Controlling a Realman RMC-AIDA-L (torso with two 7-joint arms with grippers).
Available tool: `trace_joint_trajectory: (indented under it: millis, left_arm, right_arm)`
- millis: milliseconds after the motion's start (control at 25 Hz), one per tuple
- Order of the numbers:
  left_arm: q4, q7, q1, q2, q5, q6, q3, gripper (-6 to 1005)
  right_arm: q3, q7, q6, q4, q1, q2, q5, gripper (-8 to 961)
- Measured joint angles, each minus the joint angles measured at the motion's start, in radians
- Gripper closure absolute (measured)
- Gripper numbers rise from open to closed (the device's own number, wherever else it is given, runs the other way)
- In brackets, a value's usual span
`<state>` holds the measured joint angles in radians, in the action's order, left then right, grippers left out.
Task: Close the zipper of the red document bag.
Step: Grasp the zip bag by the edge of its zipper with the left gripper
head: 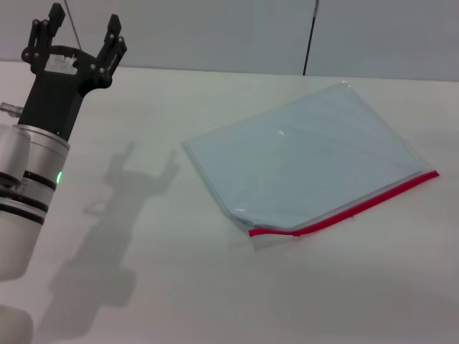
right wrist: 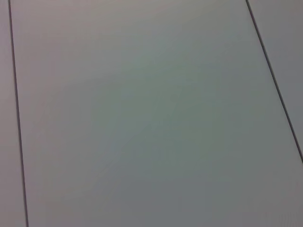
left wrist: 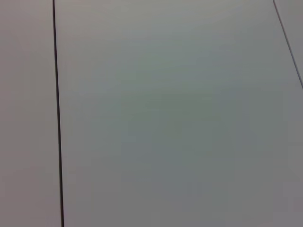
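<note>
The red document bag (head: 308, 154) lies flat on the white table (head: 143, 301), right of centre in the head view, turned at an angle. It is a translucent pale blue-grey pouch. Its zipper (head: 351, 209) is a thin red strip along the near right edge, curling up slightly at its left end. My left gripper (head: 77, 37) is raised at the far left, well away from the bag, pointing up with its fingers spread open and nothing between them. My right gripper is out of view. Both wrist views show only plain grey wall panels.
Behind the table stands a grey panelled wall (head: 215, 32) with a dark vertical seam (head: 310, 36). The left arm's shadow (head: 122, 215) falls on the table left of the bag.
</note>
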<state>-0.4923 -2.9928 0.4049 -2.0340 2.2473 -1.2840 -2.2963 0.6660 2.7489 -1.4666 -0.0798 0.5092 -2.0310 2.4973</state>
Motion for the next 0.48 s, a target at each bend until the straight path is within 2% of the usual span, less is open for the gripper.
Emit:
trace_joint_trajectory:
  millis: [480]
  left_arm:
    - [0.0,0.0,0.0,0.0,0.0,-0.002,0.0,183]
  right_arm:
    - [0.0,0.0,0.001,0.0,0.0,0.0,0.0,72]
